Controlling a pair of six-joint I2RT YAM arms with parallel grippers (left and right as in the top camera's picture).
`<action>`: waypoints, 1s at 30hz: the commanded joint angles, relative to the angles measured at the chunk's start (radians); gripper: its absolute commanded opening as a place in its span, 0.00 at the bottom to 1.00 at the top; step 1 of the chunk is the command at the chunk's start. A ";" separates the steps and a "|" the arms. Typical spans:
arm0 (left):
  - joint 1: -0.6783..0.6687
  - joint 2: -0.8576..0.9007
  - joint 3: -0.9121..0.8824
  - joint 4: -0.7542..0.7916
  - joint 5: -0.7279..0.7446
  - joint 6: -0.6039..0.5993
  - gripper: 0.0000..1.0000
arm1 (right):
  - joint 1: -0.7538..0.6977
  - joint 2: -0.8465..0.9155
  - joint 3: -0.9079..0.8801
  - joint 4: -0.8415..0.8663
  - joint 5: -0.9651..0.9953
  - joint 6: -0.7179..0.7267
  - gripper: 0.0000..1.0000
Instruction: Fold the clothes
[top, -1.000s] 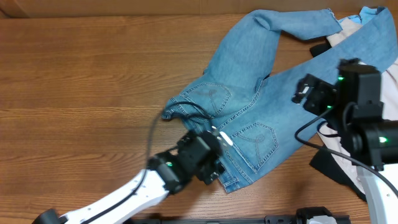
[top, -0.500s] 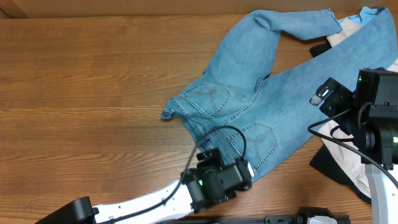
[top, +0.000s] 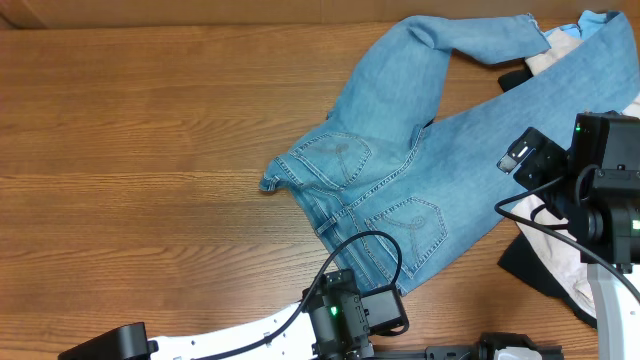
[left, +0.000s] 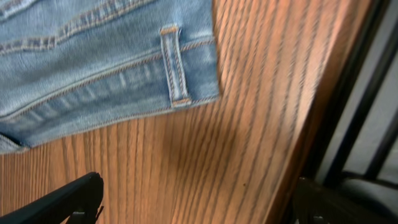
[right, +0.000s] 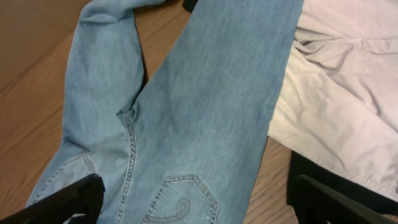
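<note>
Hovering over the near edge of the worktop, the left fingers stand wide apart with nothing between them and bare wood beneath. Just beyond them lies the waistband corner of the jeans, with a belt loop flat against the denim. The jeans rest back side up on the wood with both stitched pockets showing. The waist points toward the near edge and the two legs run away toward the far right. One leg bends sideways at the far end, close to the back edge of the worktop. Off to the right, the right fingers are likewise spread wide and empty, hanging above the nearer leg close to a pocket. A pale beige garment lies against that leg's outer edge. A black garment sits nearer on the right, and a bright-blue garment lies at the far right corner.
</note>
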 joint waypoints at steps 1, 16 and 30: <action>0.002 -0.001 0.043 0.006 0.042 0.000 1.00 | -0.005 -0.010 0.021 0.005 0.007 0.002 1.00; 0.257 0.010 0.056 0.159 0.216 0.130 1.00 | -0.005 0.051 0.021 -0.028 -0.008 0.002 1.00; 0.390 0.277 0.117 0.220 0.253 0.176 1.00 | -0.005 0.051 0.021 -0.028 -0.008 0.002 1.00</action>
